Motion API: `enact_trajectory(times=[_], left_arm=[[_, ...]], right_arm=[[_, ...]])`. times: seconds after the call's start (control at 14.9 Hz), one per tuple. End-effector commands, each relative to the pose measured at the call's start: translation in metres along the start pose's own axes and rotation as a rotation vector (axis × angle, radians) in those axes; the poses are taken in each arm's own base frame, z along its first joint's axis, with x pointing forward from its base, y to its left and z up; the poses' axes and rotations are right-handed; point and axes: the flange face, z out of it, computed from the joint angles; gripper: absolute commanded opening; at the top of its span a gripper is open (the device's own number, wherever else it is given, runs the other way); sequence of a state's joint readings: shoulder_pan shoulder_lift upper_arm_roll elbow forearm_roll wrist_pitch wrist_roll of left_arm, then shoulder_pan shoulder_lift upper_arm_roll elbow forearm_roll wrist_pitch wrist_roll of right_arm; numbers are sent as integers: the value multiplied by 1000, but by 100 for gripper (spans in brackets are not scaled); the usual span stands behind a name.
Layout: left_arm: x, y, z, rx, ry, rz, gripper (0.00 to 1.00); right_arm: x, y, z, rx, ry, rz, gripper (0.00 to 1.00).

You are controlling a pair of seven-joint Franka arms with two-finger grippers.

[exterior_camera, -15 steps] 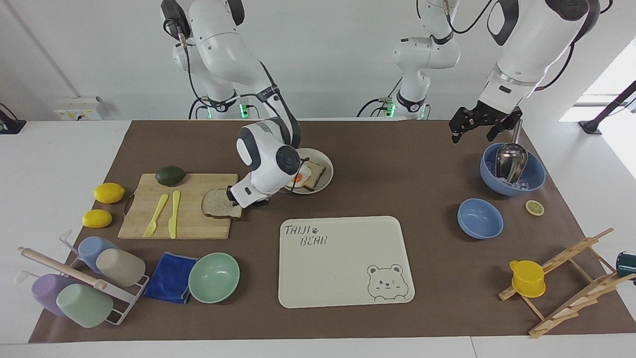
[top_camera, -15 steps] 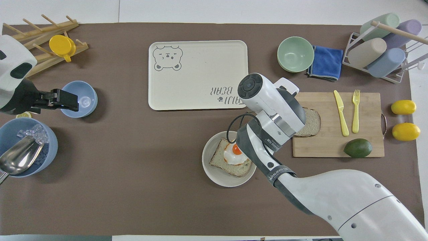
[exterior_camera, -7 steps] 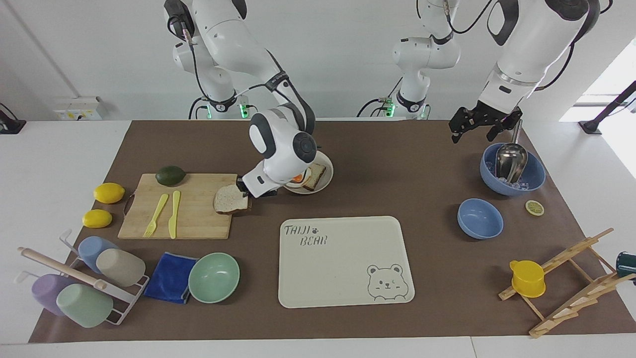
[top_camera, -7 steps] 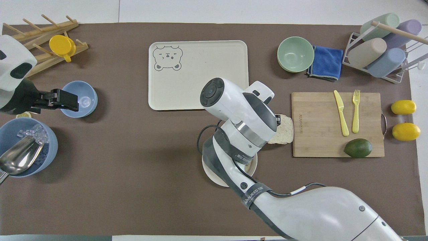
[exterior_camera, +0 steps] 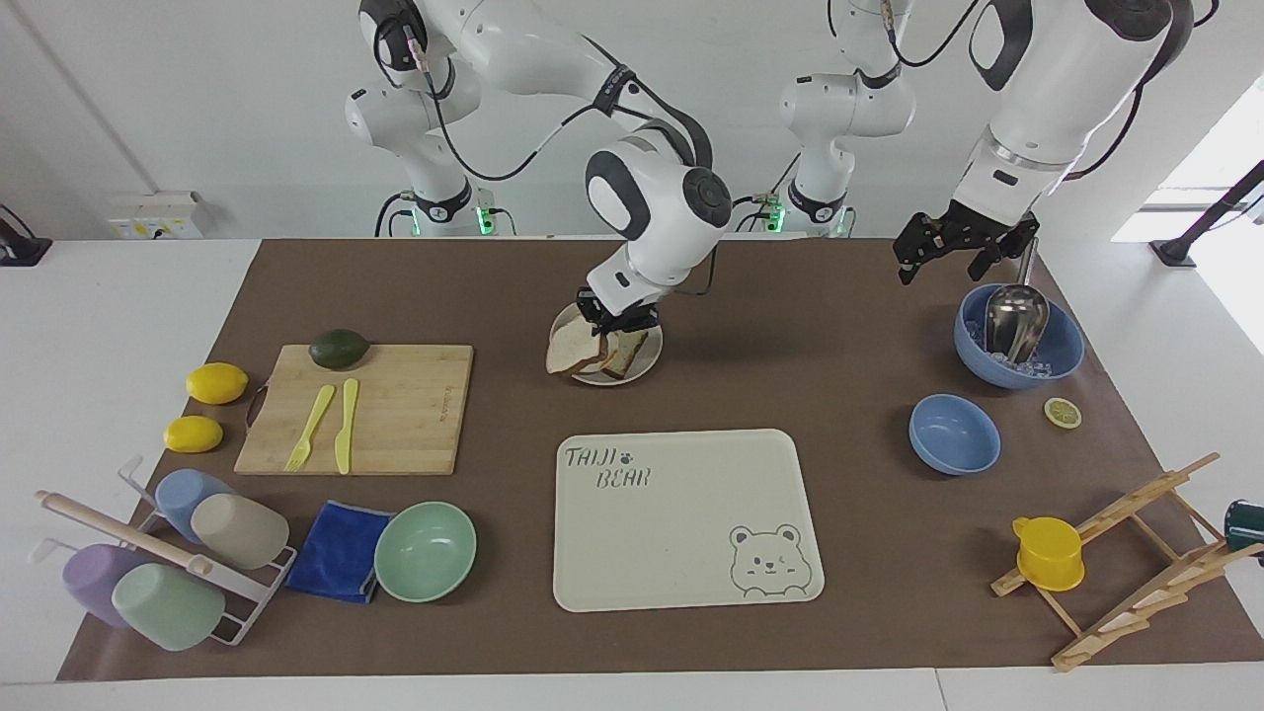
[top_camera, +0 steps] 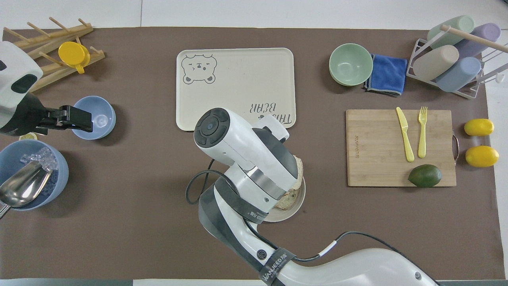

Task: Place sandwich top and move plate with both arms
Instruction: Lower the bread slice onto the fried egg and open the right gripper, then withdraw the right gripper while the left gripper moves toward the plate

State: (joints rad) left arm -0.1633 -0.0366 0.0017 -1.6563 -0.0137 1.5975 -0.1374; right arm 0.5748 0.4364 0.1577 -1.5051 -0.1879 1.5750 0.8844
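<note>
Speckled squarish sandwich top, off the board now, tilted over round plate, pinched in right fingers; left fingers spread, empty.

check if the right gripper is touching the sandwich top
Touching. The facing view shows the right gripper shut on the nearer-robot edge of the sandwich top, which hangs tilted over the plate.

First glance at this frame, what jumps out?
The right gripper holds the sandwich top, tilted, over the plate in the middle of the table near the robots. The left gripper waits, jaws open, above the small blue bowl.
</note>
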Motion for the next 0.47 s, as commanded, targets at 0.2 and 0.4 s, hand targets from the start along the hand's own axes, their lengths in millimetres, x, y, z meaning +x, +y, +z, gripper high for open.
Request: enact_trajectory(times=[0.2, 0.4], left_arm=[[-5, -16, -1, 10, -1, -21, 100], [-5, -16, -1, 10, -1, -22, 100]], right_arm=[[-5, -11, 6, 118, -18, 38, 0], [-8, -11, 16, 123, -14, 31, 0]])
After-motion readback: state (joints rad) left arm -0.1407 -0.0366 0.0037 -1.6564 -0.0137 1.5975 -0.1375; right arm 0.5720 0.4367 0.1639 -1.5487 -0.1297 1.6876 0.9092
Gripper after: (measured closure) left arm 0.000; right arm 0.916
